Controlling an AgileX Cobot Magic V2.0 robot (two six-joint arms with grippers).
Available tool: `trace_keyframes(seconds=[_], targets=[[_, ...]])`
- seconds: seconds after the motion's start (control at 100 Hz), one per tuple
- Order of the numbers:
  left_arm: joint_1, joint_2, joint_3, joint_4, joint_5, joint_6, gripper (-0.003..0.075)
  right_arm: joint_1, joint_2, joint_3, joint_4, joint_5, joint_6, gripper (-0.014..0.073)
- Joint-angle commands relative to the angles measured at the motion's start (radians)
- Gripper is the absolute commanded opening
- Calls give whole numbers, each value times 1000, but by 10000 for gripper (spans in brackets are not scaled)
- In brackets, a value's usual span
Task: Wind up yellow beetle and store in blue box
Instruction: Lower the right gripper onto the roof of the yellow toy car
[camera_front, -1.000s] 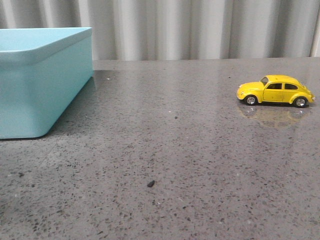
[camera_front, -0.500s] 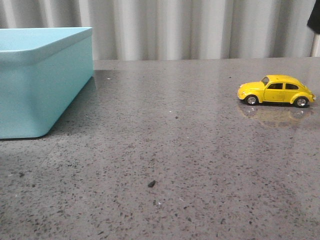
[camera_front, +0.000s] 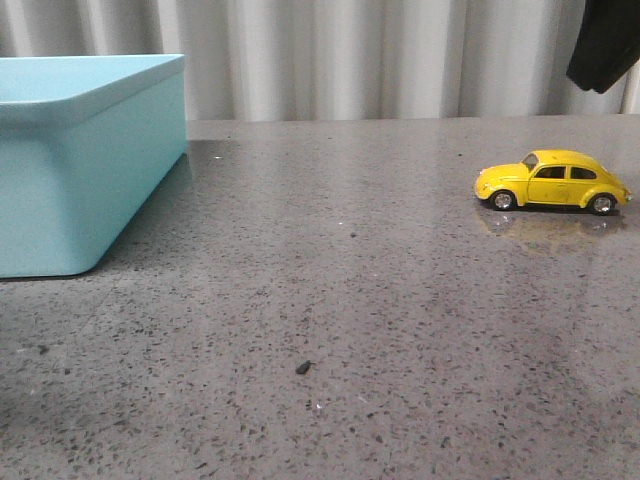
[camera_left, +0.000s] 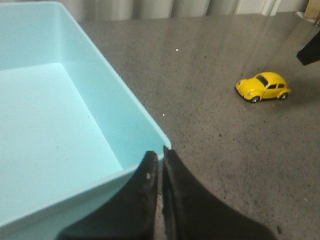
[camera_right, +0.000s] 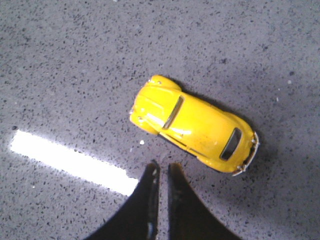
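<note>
Grey speckled table (camera_front: 330, 300), pale ribbed curtain (camera_front: 380, 55) behind: yellow beetle (camera_front: 552, 181) on its wheels at the right, blue box (camera_front: 85, 160) at the left, well apart.

From above, in the right wrist view, the right gripper (camera_right: 161, 172) hangs over the car with its two dark fingers (camera_right: 148, 200) nearly together, only a thin slit between them, holding nothing; the beetle (camera_right: 192, 124) lies just beyond the fingertips, angled across them, not touched. The left gripper (camera_left: 160, 159) has its fingers (camera_left: 145, 185) pressed almost together too, empty, just over the box's near rim (camera_left: 150, 127), with the beetle (camera_left: 263, 86) far off across the table. A strip of glare (camera_right: 75, 162) lies beside the right fingers.
</note>
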Motion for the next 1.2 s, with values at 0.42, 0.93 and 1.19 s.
trace_keyframes(seconds=[0.42,0.93,1.19], targets=[[-7,5,-47,8,-98,-4,-21,2,63,-48,6,-29,14,-41],[-7,5,-47,18,-98,-4,-21,2,96,-50,6,-94,23,-41],[-7,5,-47,18,-98,-4,-21,-22,96,-50,6,-116,25,-41]])
